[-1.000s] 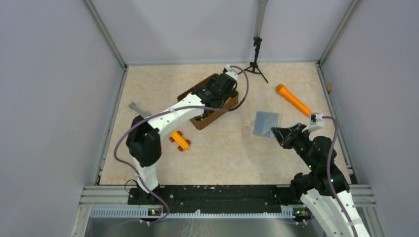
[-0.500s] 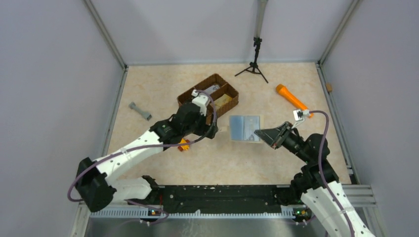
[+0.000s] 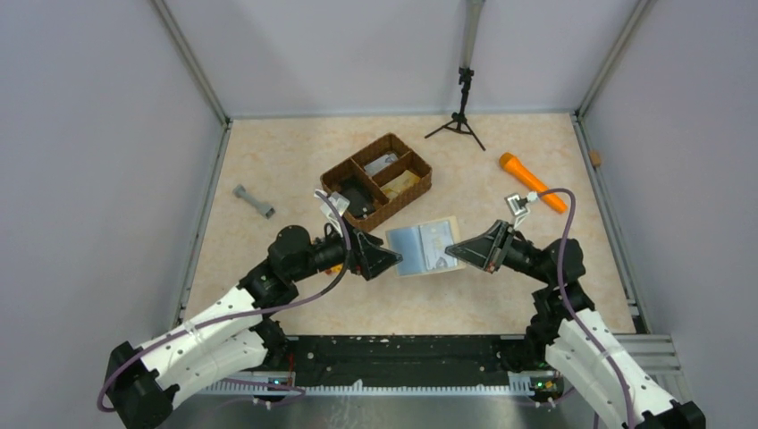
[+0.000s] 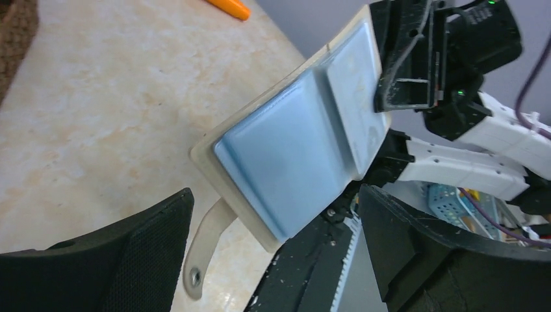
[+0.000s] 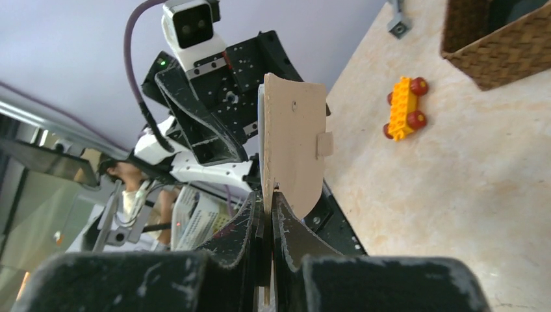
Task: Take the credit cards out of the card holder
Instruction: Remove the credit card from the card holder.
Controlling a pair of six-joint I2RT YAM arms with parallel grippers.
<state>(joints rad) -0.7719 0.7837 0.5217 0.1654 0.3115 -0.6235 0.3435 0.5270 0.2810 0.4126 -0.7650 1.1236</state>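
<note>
The card holder (image 3: 424,248) hangs open above the table, pale blue inside facing up, cream rim. My right gripper (image 3: 452,251) is shut on its right edge; the right wrist view shows the fingers (image 5: 268,199) pinching the cream outside face (image 5: 294,140). My left gripper (image 3: 391,260) is open at the holder's left edge. In the left wrist view the blue inside (image 4: 299,146) and the strap with its stud (image 4: 195,276) lie between the spread fingers (image 4: 130,260). A whitish card (image 3: 383,164) and a tan card (image 3: 402,181) lie in the tray. A whitish printed card can be made out in the holder's right pocket.
A brown wicker divided tray (image 3: 420,189) stands behind the holder, with a black item (image 3: 357,198) in one compartment. A yellow toy car (image 5: 403,107) lies under the left arm. There is an orange torch (image 3: 532,182) at right, a grey piece (image 3: 253,201) at left and a small tripod (image 3: 460,116) at the back.
My left arm has drawn back from the tray and brought its open gripper to the holder's left edge. My right gripper has carried the open holder left and nearer.
</note>
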